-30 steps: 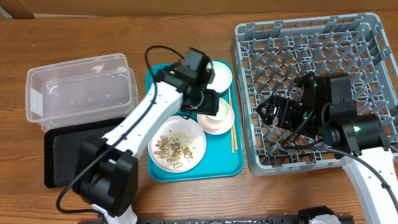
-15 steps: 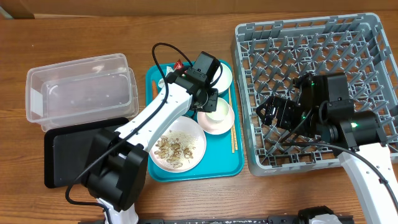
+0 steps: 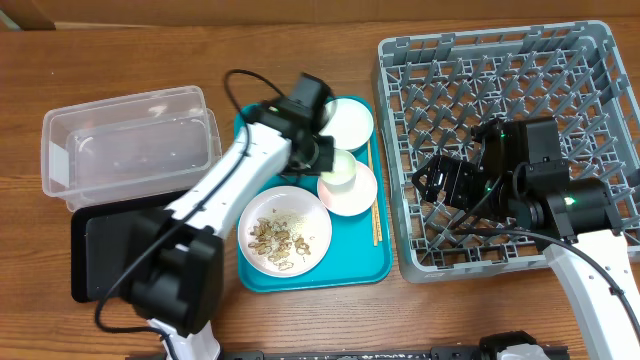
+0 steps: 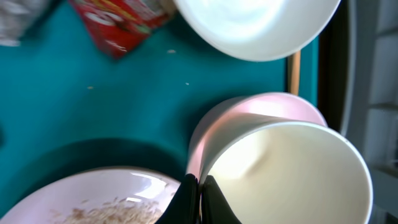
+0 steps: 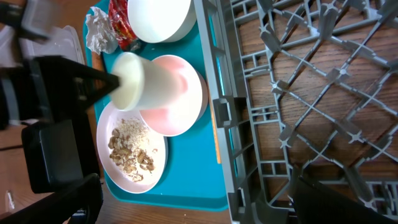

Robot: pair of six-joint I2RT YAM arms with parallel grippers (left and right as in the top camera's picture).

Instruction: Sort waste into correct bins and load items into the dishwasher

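My left gripper (image 4: 199, 198) is shut on the rim of the small white cup (image 4: 292, 174), one finger inside and one outside. The cup (image 3: 340, 166) is tipped over a shallow white bowl (image 3: 352, 194) on the teal tray, its mouth toward the gripper (image 5: 115, 81). A deeper white bowl (image 3: 350, 120) sits behind it. A white plate (image 3: 284, 232) holds beige crumbs. Beside the deep bowl lie the red wrapper (image 5: 121, 18) and the foil ball (image 5: 98, 32). Chopsticks (image 3: 375, 205) rest along the tray's right side. My right gripper (image 3: 440, 185) hangs open over the grey dishwasher rack (image 3: 500, 60).
The teal tray (image 3: 350, 268) sits between the rack and the bins. The clear tub (image 3: 130, 140) stands at the left, and the black tray (image 3: 100, 250) lies in front of it. Bare wooden table surrounds them.
My left gripper has shut on the cup's rim, and the cup now leans over instead of standing upright in the shallow bowl. The right arm has not moved.
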